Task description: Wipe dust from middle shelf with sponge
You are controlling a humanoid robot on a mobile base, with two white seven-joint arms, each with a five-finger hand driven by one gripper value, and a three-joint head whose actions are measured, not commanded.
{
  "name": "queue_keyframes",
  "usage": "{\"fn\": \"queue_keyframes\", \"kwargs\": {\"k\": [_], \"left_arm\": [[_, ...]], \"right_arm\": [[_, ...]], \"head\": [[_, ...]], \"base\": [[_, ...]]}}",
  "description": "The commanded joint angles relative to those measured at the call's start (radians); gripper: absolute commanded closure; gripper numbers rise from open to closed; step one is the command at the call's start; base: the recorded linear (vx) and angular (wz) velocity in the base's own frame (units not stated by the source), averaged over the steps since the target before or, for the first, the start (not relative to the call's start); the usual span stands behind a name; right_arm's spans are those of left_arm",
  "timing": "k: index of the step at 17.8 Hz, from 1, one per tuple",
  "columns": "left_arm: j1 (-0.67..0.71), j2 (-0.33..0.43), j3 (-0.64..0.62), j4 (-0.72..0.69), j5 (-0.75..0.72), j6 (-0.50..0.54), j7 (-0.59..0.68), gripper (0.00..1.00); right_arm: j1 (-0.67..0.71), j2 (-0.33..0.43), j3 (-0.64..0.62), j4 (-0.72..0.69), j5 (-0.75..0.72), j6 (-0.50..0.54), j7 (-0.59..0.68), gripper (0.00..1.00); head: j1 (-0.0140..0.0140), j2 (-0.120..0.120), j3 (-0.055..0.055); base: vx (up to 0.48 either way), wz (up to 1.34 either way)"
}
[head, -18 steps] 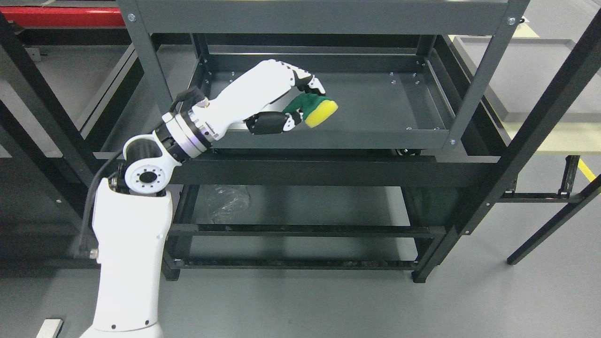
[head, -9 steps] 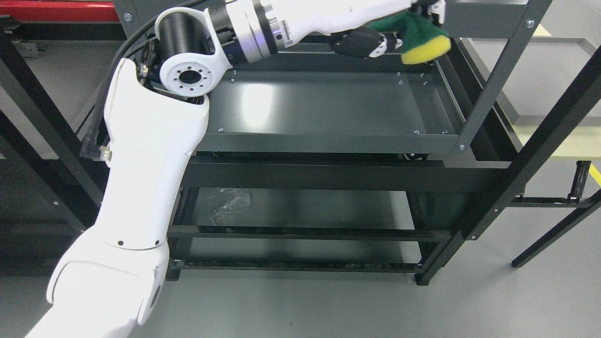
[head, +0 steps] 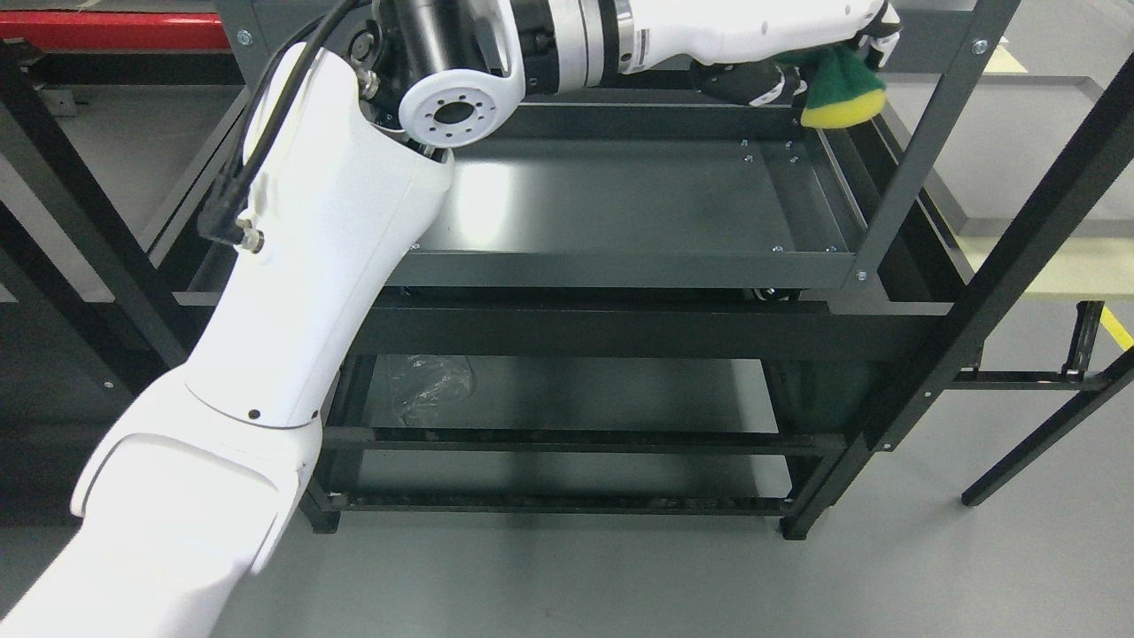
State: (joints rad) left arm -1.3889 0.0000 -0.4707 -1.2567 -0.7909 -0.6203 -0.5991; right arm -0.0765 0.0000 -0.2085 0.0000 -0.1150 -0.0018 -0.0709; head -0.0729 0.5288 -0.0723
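Observation:
My left arm reaches from the lower left across the rack to its upper right corner. My left hand [head: 819, 66] is shut on a green and yellow sponge [head: 842, 96], yellow side down. The sponge is at the right end of the rack's upper front beam, by its lower edge; whether it touches the beam cannot be told. The hand's upper part is cut off by the picture's top edge. My right arm is out of view.
The rack's right front post [head: 921, 142] stands close to the sponge. A crumpled clear plastic bag [head: 430, 385] lies on the lower shelf. A black frame post [head: 1019, 239] slants past on the right, with grey floor around.
The left arm has swung up and to the right, carrying the sponge from in front of the shelf's middle to the right end of the upper front beam. The camera has shifted a little too.

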Motion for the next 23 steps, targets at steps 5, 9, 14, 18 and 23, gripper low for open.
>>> {"fn": "queue_keyframes", "kwargs": {"k": [5,9,14,18,23], "left_arm": [[0.039,0.017,0.098,0.14,-0.111,-0.024,0.005,1.0],[0.056,0.107,0.216,0.128,-0.108,-0.099,-0.002,1.0],[0.076,0.251,0.386,0.085,-0.094,-0.165,-0.033,1.0],[0.113,0.322,0.523,0.085,-0.068,-0.165,-0.088,1.0],[0.169,0.471,0.616,0.085,0.038,-0.165,-0.116,1.0]], "right_arm": [[0.0,-0.017,0.0,-0.017,0.0,0.072,-0.001,0.0],[0.0,-0.017,0.0,-0.017,0.0,0.072,-0.001,0.0],[0.0,-0.017,0.0,-0.017,0.0,0.072,-0.001,0.0],[0.0,-0.017,0.0,-0.017,0.0,0.072,-0.001,0.0],[0.0,-0.017,0.0,-0.017,0.0,0.072,-0.001,0.0]], "head": [[0.0,0.0,0.0],[0.0,0.0,0.0],[0.0,0.0,0.0],[0.0,0.0,0.0],[0.0,0.0,0.0]], "base": [[0.0,0.0],[0.005,0.0],[0.001,0.0],[0.0,0.0],[0.02,-0.01]]}}
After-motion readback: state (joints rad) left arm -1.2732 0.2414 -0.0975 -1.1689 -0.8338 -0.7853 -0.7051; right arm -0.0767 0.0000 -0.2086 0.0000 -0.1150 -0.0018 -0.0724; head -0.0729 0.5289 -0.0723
